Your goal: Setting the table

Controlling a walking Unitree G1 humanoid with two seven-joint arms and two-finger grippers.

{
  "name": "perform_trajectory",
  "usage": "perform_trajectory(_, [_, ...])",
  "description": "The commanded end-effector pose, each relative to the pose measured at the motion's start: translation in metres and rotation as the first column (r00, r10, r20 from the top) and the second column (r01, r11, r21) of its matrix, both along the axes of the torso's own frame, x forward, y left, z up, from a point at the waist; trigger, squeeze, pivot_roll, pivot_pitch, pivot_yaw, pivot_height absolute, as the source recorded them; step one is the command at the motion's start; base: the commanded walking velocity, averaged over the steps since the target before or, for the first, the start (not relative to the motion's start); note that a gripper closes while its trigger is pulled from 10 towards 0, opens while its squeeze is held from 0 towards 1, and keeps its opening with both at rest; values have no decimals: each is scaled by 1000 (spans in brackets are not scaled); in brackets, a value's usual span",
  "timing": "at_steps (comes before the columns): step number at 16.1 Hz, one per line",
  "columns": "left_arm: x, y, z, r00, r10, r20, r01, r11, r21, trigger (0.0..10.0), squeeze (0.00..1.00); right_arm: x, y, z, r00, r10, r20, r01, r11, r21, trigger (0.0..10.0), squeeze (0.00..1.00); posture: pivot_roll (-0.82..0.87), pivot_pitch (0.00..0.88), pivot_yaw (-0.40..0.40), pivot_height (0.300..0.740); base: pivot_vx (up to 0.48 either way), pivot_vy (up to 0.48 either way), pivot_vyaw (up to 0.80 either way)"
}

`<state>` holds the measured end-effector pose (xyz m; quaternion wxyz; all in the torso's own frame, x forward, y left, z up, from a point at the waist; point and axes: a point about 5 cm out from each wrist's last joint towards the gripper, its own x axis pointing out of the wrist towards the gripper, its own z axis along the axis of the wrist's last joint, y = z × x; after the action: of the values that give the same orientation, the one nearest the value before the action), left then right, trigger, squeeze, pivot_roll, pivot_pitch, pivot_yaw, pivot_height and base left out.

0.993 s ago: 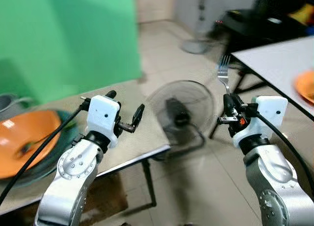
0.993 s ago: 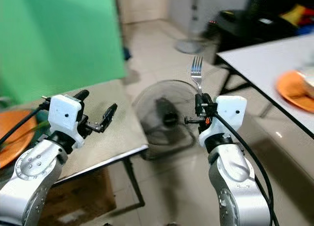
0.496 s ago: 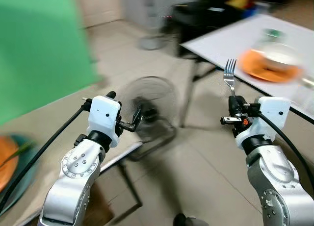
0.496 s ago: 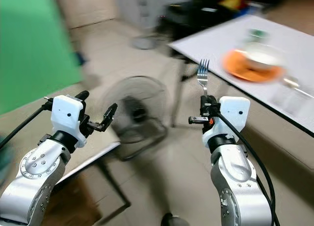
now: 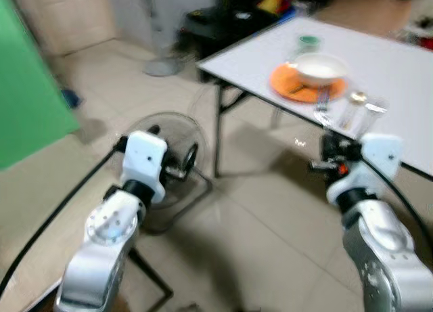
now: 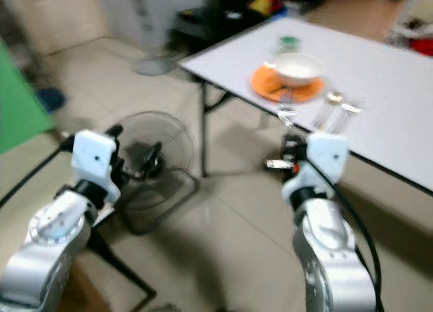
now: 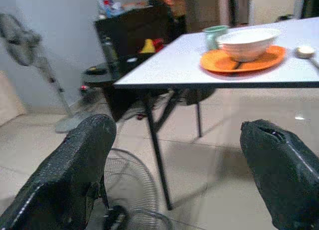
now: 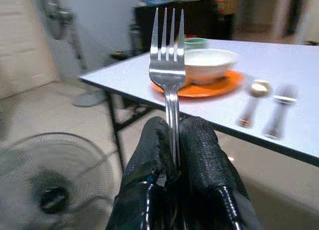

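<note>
My right gripper (image 8: 172,127) is shut on the handle of a metal fork (image 8: 169,75), which stands upright with its tines up. In the eye views that fork (image 5: 322,113) is held in front of the near edge of a white table (image 5: 399,75). On the table sit an orange plate (image 5: 306,90) with a white bowl (image 5: 321,67) on it, a green cup (image 5: 309,41), and a spoon (image 8: 251,100) beside another metal utensil (image 8: 280,110). My left gripper (image 5: 174,144) is open and holds nothing, out over the floor.
A floor fan (image 5: 166,156) lies on the tiles below my left gripper. A standing fan (image 7: 30,40) and a black cabinet (image 7: 134,35) are behind the table. A green wall (image 5: 27,88) and a tan tabletop (image 5: 40,204) are at the left. Tiled floor lies between me and the white table.
The camera has swung right: the green wall and the tan table slid off to the left, and the white table with the plate came into full view. Both grippers have moved; the right still holds the fork and the left is still open and empty.
</note>
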<state>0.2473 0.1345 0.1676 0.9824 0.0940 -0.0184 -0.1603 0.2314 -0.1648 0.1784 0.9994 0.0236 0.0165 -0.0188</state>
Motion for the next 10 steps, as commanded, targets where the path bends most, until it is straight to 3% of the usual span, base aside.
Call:
perform_trajectory(1, [1,2,-2,1000,22,-4,-22,1000,18,10000,0,-1,-2,0,1000,-9,-11,9,1000,-2,10000,0,42,0,50,740,0,0,-800])
perform_trajectory(4, [1,2,2,999,20,25,-21,1000,21,10000,0,-1,-1,-1,1000,-11,-19,11,1000,-3,10000,0,45,0,50,740,0,0,-800])
perform_trajectory(8, [2,0,2,1000,20,25,-20,999,25,10000,0,-1,-1,-1,1000,-12,-26,12,1000,-4,10000,0,45,0,49,740,0,-418,-800])
perform_trajectory(10, [4,1,1,999,36,8,-36,999,0,10000,0,-2,-2,-2,999,-18,-34,18,1000,-10,10000,0,41,0,51,740,0,0,-800])
